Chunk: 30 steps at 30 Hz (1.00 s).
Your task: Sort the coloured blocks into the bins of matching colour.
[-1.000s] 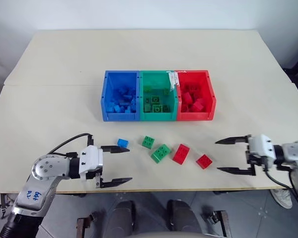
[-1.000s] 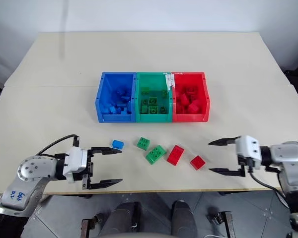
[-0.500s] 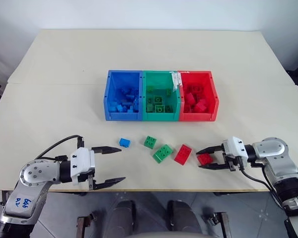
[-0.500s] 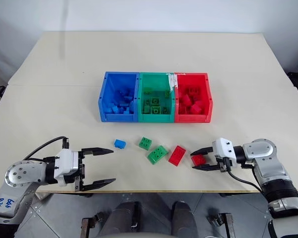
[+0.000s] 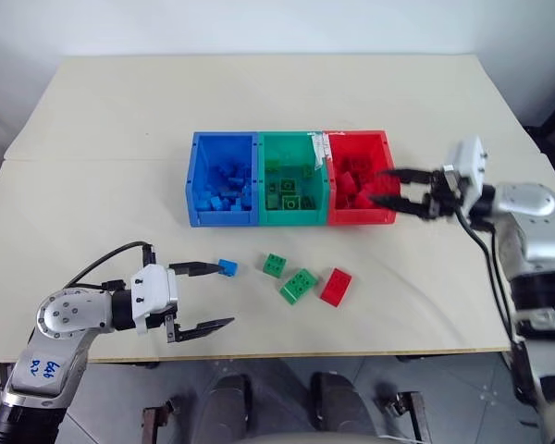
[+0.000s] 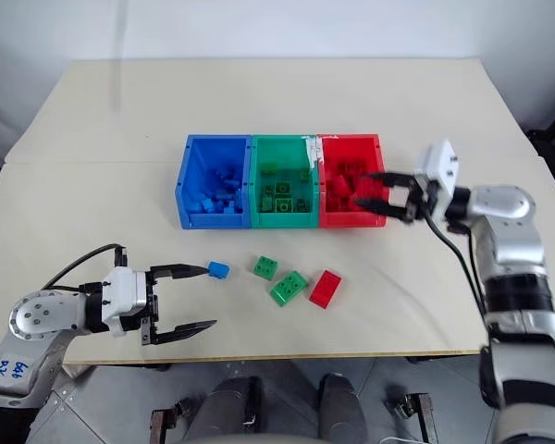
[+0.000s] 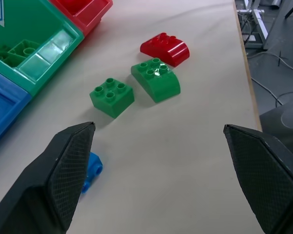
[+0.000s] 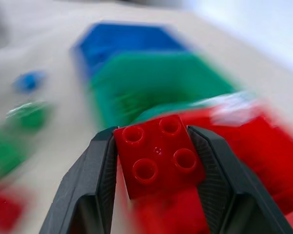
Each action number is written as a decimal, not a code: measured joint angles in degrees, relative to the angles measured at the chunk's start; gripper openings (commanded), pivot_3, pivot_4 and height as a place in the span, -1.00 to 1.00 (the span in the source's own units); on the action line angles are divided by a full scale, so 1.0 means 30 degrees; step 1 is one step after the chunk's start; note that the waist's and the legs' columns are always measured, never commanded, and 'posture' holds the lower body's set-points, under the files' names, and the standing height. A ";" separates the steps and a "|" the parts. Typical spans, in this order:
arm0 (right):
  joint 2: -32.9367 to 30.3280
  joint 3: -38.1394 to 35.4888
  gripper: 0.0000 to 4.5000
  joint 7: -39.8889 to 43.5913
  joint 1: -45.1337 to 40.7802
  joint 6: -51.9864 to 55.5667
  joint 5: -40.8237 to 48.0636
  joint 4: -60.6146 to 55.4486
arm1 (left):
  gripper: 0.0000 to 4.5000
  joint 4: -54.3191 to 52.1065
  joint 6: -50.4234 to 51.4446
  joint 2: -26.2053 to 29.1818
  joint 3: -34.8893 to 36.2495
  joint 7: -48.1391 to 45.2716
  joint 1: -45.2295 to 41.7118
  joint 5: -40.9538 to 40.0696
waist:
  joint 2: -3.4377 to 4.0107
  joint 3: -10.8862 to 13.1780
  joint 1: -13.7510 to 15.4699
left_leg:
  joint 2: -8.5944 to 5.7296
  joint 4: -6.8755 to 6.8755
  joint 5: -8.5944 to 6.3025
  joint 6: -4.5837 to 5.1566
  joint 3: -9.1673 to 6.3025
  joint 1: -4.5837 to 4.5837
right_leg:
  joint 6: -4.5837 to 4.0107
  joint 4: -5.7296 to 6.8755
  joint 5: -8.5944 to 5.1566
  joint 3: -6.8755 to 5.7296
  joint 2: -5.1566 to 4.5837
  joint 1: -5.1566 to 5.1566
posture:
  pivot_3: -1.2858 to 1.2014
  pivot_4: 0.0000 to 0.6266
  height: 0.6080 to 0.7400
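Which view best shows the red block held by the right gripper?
The right wrist view: the square red block sits studs-up between the right gripper's two fingers, large and unobstructed. In the eye views it is a small red patch between the fingertips, hard to separate from the red bin behind.

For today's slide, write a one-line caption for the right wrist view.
Right gripper clamps a square red block, with the red bin just ahead.

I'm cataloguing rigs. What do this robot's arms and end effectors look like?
Silver-grey metal arms with rounded joints and black cables. Left arm bears blue handwritten markings. Each end effector, left and right, has a white housing and two tapered black fingers with meshed inner pads.
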 measured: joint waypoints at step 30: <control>-0.3599 -0.7571 0.99 0.5606 1.5766 -0.2640 0.2338 -0.6564 | 1.00 0.3158 -0.0795 -0.0856 -0.0462 0.0620 -0.1851 0.0135 | 0.0022 0.0004 0.0189 | -0.0012 0.0023 -0.0029 0.0051 0.0084 0.0072 | 0.0027 -0.0025 0.0016 -0.0001 -0.0016 0.0072 | 0.03 -0.52 1.00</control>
